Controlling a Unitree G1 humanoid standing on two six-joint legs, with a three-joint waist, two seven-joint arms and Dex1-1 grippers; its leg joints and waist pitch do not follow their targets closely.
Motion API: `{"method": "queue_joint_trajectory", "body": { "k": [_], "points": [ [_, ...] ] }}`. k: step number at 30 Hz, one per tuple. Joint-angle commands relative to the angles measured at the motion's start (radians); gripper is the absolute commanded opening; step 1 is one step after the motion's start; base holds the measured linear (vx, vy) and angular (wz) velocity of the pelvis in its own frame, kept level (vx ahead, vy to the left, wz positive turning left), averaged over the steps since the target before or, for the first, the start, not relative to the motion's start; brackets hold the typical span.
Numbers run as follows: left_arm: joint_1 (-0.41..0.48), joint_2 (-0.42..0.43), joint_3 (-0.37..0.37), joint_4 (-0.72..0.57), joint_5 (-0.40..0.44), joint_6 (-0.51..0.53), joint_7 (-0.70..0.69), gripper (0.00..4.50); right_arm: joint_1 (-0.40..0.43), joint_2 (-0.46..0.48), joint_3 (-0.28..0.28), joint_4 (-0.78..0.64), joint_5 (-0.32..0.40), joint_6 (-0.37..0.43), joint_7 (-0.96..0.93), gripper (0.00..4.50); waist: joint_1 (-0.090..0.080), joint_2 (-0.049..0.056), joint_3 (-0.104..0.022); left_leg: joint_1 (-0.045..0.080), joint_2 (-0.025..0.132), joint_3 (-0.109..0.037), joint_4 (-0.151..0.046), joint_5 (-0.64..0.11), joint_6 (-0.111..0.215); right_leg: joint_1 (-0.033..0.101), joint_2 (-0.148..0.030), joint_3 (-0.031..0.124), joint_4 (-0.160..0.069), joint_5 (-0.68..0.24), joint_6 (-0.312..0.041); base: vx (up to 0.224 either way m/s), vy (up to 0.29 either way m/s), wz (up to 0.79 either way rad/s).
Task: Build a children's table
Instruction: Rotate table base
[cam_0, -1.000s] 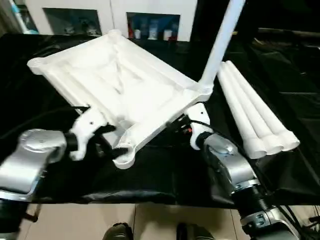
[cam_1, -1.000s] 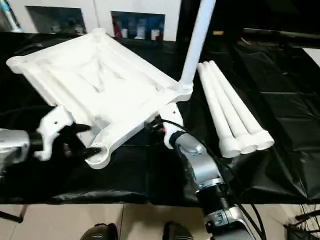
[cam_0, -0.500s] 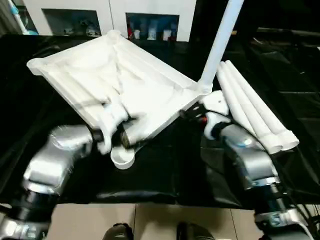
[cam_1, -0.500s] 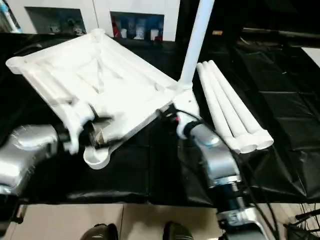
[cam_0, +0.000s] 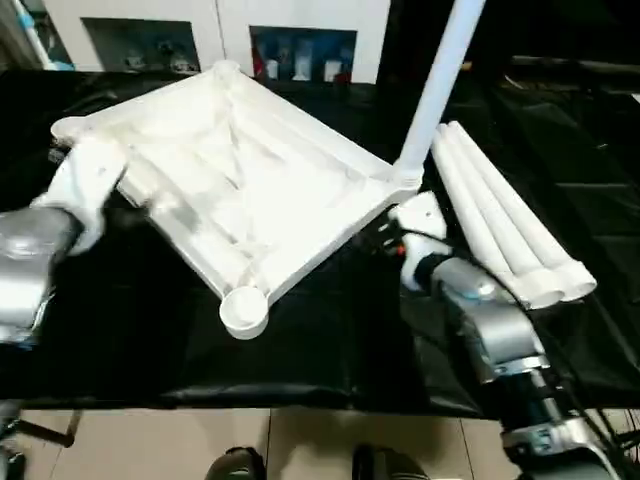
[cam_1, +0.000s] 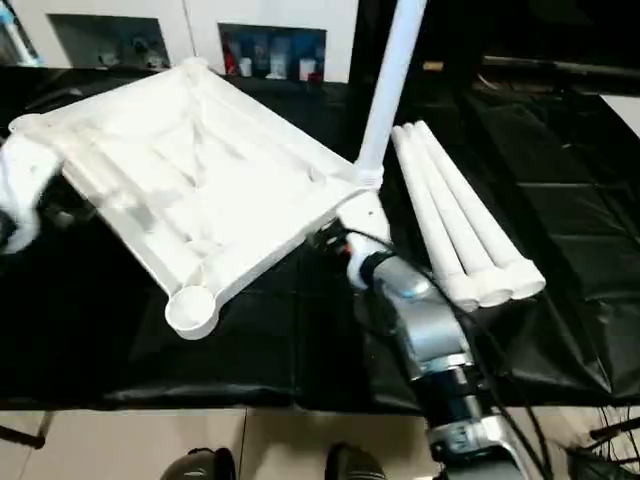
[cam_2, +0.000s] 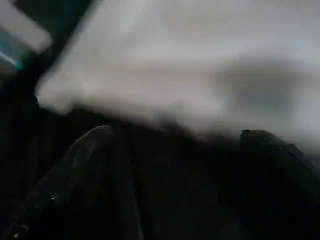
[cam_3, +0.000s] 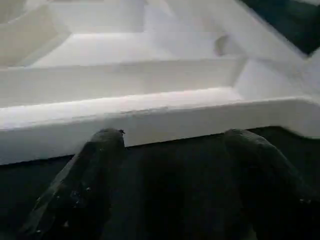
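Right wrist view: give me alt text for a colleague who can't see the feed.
The right gripper, its two black fingers spread apart, faces the white rim of the upside-down table top with nothing between them. Ribs of the underside run behind the rim; black cloth lies beneath.

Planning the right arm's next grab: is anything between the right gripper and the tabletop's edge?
Nothing visible. The right gripper is open, facing the tabletop rim across bare black cloth. The loose legs lie off to its right.
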Motion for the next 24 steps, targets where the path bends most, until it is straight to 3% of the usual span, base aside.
{"method": "queue_joint_trajectory", "body": {
  "k": [1,7,12,21,24],
  "points": [
    [0.025,-0.005,-0.050,-0.034,-0.009,0.032,-0.056,4.47,-0.014,0.002,0.017,0.033,-0.002,-0.013,0.016,3.48,0.005,0.024,-0.097,0.038,0.036,-0.021,-0.071,-0.238,0.001,0.053,-0.042,0.029,-0.058,-0.184,-0.219,0.000,0.000,0.00],
    [0.060,-0.026,-0.109,-0.098,-0.058,0.060,-0.148,4.47,-0.028,0.007,0.040,0.092,-0.022,-0.042,0.029,3.48,0.018,0.025,-0.096,0.038,0.037,-0.024,-0.075,-0.297,-0.024,0.052,-0.046,0.029,-0.062,-0.243,-0.209,0.000,0.000,0.00],
    [0.060,-0.070,-0.115,-0.171,-0.150,0.079,-0.219,4.47,-0.057,0.018,0.040,0.141,-0.028,-0.068,0.029,3.48,0.016,0.024,-0.102,0.035,0.034,-0.023,-0.071,-0.273,-0.023,0.056,-0.047,0.029,-0.060,-0.240,-0.206,0.000,0.000,0.00],
    [0.067,-0.103,-0.196,-0.195,-0.157,0.093,-0.281,4.47,-0.082,0.003,0.031,0.146,-0.030,-0.078,0.026,3.48,0.016,0.024,-0.105,0.033,0.033,-0.022,-0.069,-0.253,-0.011,0.058,-0.041,0.028,-0.058,-0.223,-0.200,0.000,0.000,0.00],
    [0.034,-0.216,-0.208,-0.122,-0.138,0.065,-0.189,4.47,-0.085,-0.024,0.011,0.093,-0.049,-0.042,-0.015,3.48,0.016,0.030,-0.100,0.040,0.033,-0.020,-0.070,-0.281,-0.021,0.052,-0.036,0.028,-0.066,-0.241,-0.193,0.000,0.000,0.00]
  ]
}}
